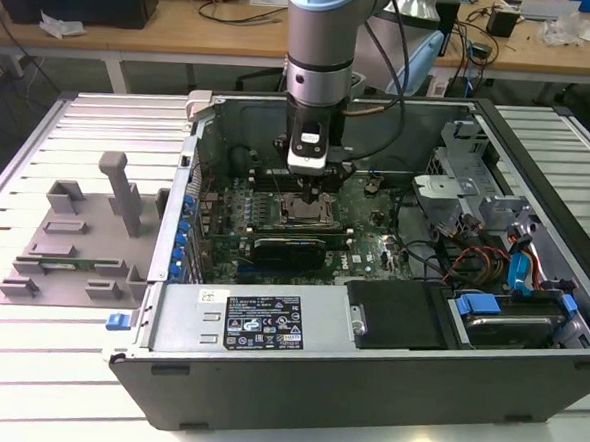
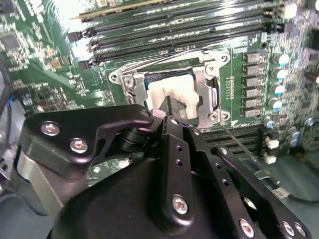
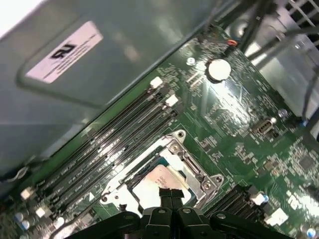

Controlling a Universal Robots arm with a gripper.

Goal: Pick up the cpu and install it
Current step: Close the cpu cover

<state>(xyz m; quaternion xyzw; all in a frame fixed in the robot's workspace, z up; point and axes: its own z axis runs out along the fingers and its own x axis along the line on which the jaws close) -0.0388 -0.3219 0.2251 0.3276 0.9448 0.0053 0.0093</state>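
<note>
The cpu (image 3: 155,178) is a silver square with a pale rim. It lies flat inside the silver metal socket frame (image 3: 202,175) on the green motherboard (image 3: 239,124). In the second wrist view the cpu (image 2: 160,91) sits in the same socket frame (image 2: 205,82). My gripper (image 3: 170,193) hangs straight over it with its two black fingers pressed together, tips at the middle of the chip's top; whether they touch it I cannot tell. In the exterior view my gripper (image 1: 312,196) is low inside the open computer case (image 1: 365,386), above the socket frame (image 1: 300,216).
Memory slots (image 3: 114,144) run beside the socket. A long black expansion card (image 1: 288,249) lies just in front of it. Cables and drive bays (image 1: 495,233) crowd the exterior view's right, and a power supply (image 1: 259,319) sits in front. A grey fixture (image 1: 78,243) stands outside the case.
</note>
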